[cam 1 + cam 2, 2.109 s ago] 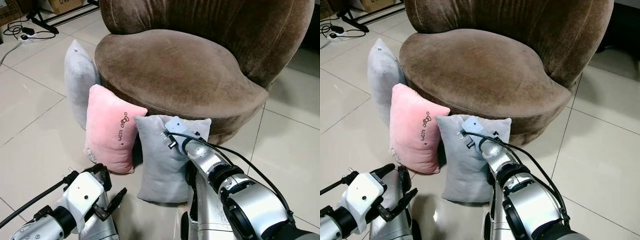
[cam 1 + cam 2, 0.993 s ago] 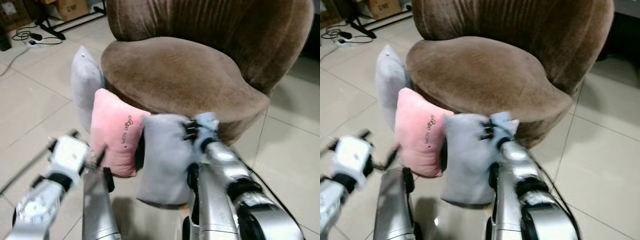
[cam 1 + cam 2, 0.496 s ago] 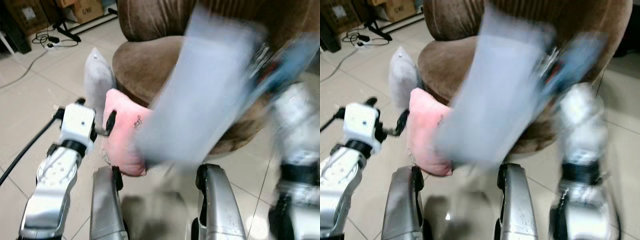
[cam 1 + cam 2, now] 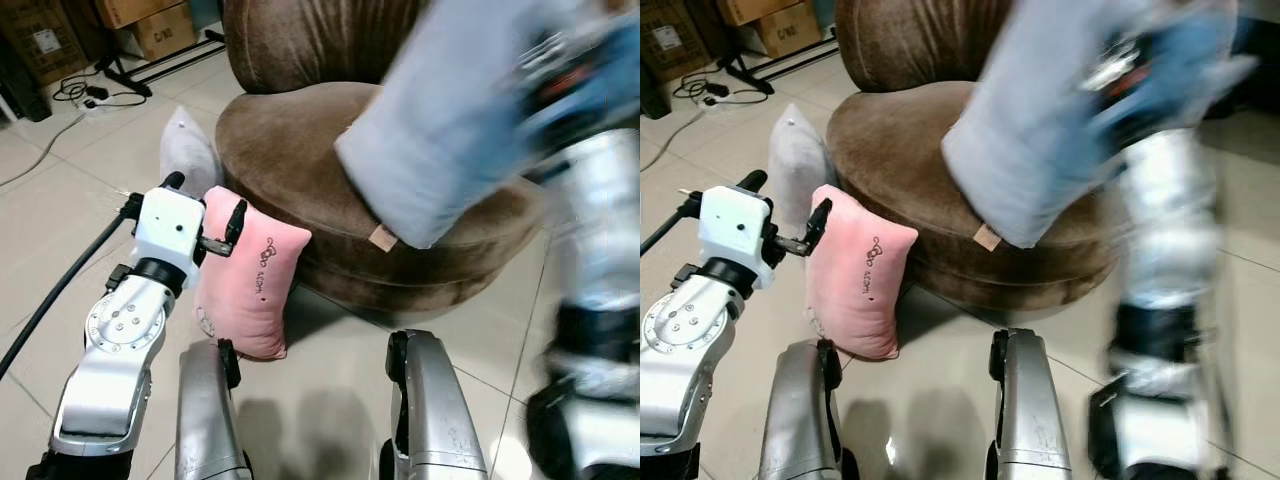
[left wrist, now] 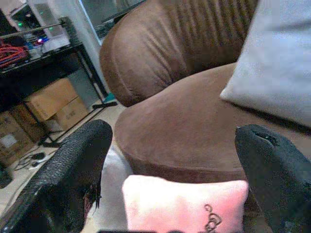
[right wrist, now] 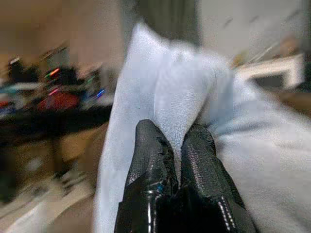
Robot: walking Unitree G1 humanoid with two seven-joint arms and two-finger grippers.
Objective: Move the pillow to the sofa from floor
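Grey pillow [image 4: 450,130] hangs above the brown sofa [image 4: 300,150] seat, its fabric pinched between the right gripper [image 6: 177,145] fingers. At nine o'clock, the left gripper [image 5: 170,160], fingers spread wide, hovers beside a pink pillow [image 4: 250,275] on the floor.

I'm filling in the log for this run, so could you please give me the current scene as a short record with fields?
held item: grey pillow, lifted over the sofa seat
right gripper: jaws shut on a fold of the grey pillow
left gripper: jaws open, raised beside the pink pillow, holding nothing
on floor: pink pillow and a second grey pillow, both leaning against the sofa
image quality: right arm blurred
task state: pillow not yet set down
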